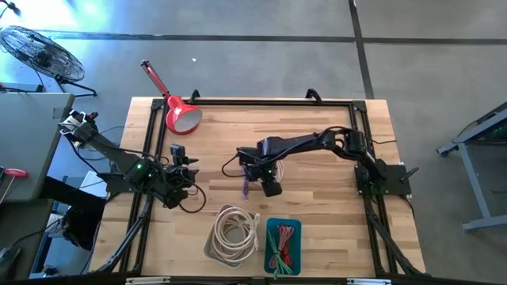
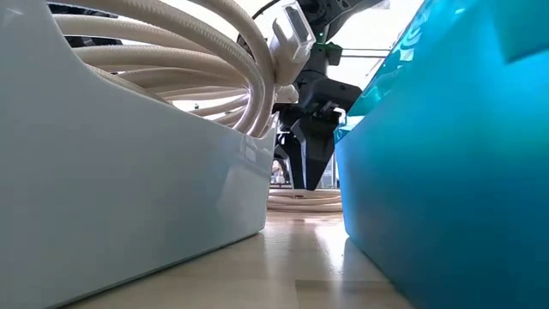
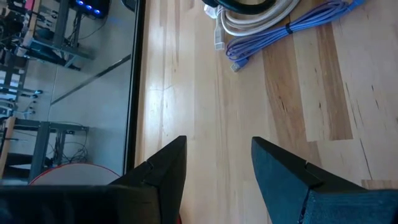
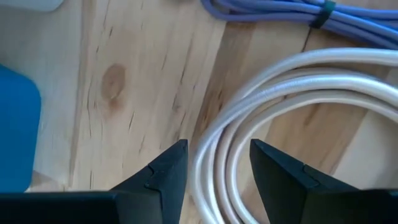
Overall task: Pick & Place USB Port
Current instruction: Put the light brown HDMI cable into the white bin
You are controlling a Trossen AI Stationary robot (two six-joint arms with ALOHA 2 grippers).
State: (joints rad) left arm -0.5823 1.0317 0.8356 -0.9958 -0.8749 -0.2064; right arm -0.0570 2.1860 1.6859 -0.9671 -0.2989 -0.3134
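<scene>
A loose coil of white cable (image 4: 311, 65) lies on the wooden table, with a bundled purple cable (image 4: 267, 12) beside it. My right gripper (image 4: 214, 146) is open and hangs just above the white coil, several strands running under the gap between its fingers. The low view shows the right gripper (image 2: 310, 176) pointing down over the coil (image 2: 300, 199). In the high view the right gripper (image 1: 271, 188) is at the table's middle, next to the purple cable (image 1: 245, 188). My left gripper (image 3: 217, 143) is open over bare wood at the table's left (image 1: 184, 170).
A white tray (image 1: 207, 249) of white cables and a blue tray (image 1: 283, 221) of red and green cables sit at the near edge. In the low view the white tray (image 2: 129, 172) and the blue tray (image 2: 446, 154) flank the gripper. A red lamp (image 1: 181, 117) lies far left.
</scene>
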